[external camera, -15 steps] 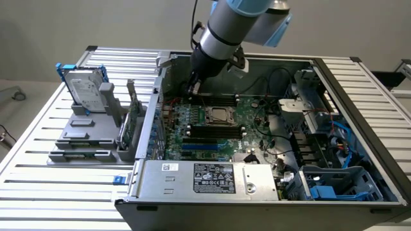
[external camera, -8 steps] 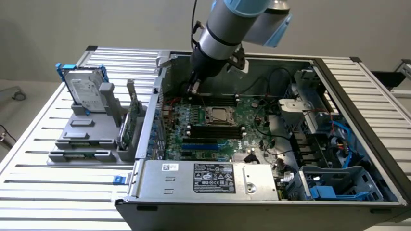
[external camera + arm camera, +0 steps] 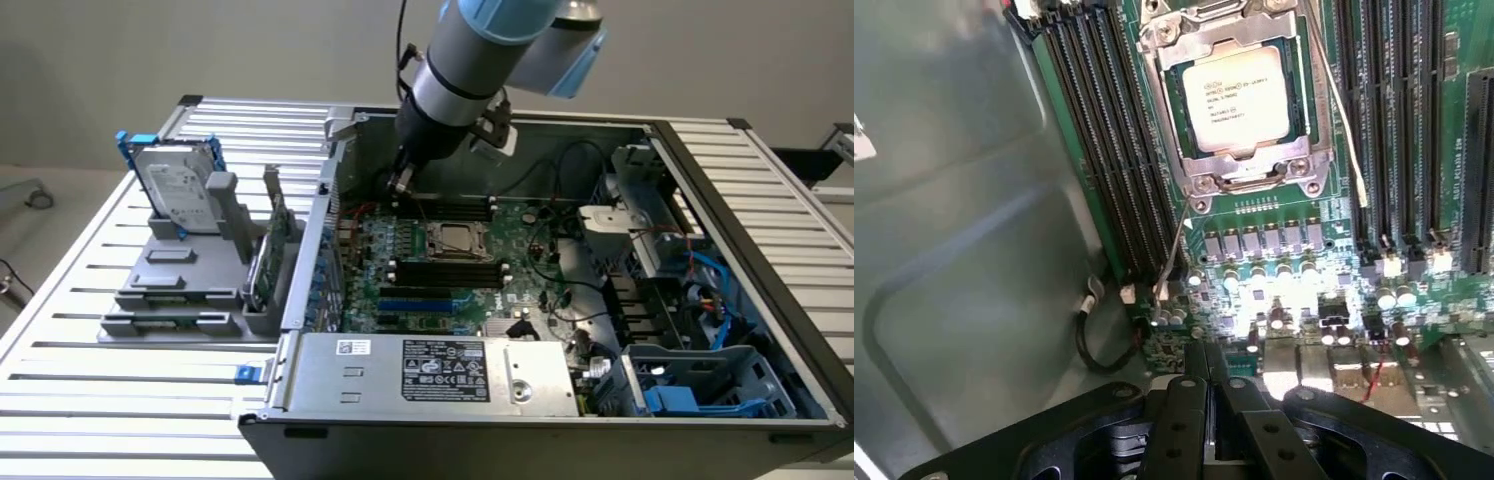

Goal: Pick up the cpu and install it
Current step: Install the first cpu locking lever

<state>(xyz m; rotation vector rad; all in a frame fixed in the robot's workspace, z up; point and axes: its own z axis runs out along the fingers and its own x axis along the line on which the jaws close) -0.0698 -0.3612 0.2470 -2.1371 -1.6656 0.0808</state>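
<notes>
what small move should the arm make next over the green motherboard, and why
Probably a short move down toward the socket's still-raised lever. The small square silvery cpu already lies flat inside the metal-framed socket. The gripper is shut on nothing, poised beside the socket over the green motherboard.

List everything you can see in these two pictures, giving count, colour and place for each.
table: one, silvery slatted, under everything.
computer case: one, dark grey, open, on the table.
motherboard: one, green, inside the case.
cpu: one, silvery, in the motherboard socket.
power supply: one, silver, at the case's near edge.
hard drive: one, silver with blue frame, upright in a grey holder, exterior view's left.
arm: one, grey, above the case.
gripper: one, black, shut, empty, low over the motherboard near the cpu.
</notes>
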